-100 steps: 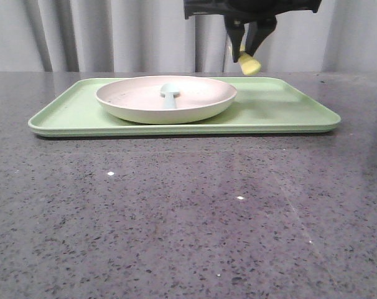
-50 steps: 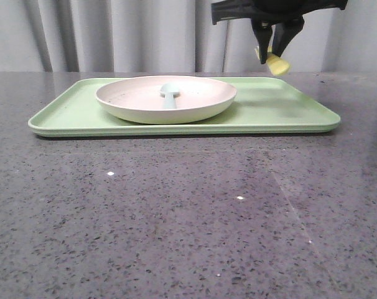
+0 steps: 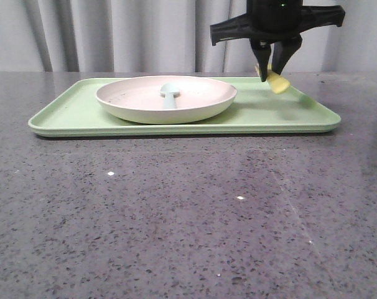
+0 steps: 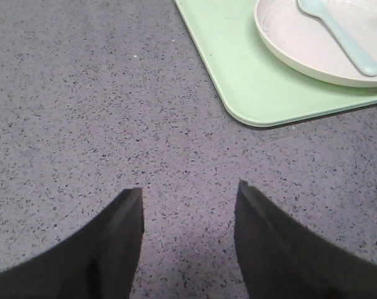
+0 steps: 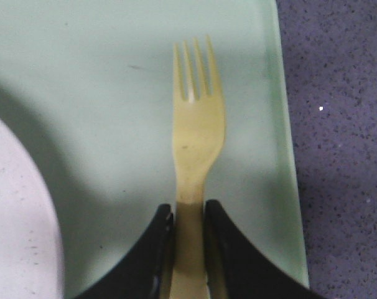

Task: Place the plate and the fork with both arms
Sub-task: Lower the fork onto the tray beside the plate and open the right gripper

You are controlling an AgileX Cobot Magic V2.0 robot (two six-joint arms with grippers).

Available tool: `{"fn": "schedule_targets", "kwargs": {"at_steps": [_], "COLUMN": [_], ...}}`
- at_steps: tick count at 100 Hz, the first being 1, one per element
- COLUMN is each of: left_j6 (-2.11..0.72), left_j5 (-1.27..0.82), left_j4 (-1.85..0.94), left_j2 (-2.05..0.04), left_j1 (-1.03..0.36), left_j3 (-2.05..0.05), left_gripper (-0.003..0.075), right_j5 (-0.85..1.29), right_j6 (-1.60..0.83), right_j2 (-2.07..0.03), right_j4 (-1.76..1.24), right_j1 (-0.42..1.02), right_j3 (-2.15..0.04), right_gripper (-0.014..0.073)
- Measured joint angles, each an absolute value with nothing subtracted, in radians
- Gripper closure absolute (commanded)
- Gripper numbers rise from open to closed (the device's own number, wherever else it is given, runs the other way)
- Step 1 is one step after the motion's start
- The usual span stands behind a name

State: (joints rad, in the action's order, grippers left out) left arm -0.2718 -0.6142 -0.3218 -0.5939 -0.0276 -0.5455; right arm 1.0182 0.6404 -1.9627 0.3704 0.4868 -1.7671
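The cream-white plate (image 3: 166, 98) sits on the light green tray (image 3: 70, 111), with a pale blue spoon (image 3: 169, 94) lying in it. My right gripper (image 3: 270, 73) is shut on the handle of the yellow fork (image 3: 275, 81) and holds it just above the tray's right part, to the right of the plate. In the right wrist view the fork (image 5: 196, 131) points its tines out over the tray, the gripper (image 5: 188, 215) clamping its handle, and the plate's rim (image 5: 27, 237) shows at the side. My left gripper (image 4: 188, 199) is open and empty over the table, short of the tray's corner.
The tray (image 4: 251, 93) and plate (image 4: 307, 53) with the spoon (image 4: 344, 37) show in the left wrist view. The dark speckled table (image 3: 188, 218) stretches in front of the tray. A grey curtain (image 3: 114, 34) hangs behind.
My right gripper has moved right with the fork and come down closer to the tray's right part. The plate, spoon and tray have not moved.
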Motion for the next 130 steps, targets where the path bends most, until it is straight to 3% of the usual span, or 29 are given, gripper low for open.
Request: {"fn": "schedule_targets", "kwargs": {"at_steps": [130], "left_j6": [-0.272], "left_j5": [-0.614], "left_j4": [-0.322], "left_j2": [-0.594], "left_j1": [-0.028], "left_j3": [-0.545], "left_gripper": [0.0384], "right_j5": [0.951], "right_j6": [0.640], "right_j2": [-1.964], "right_j4": [0.329], "right_j1": [0.489], "right_j3": [-1.682], "right_gripper": [0.0617]}}
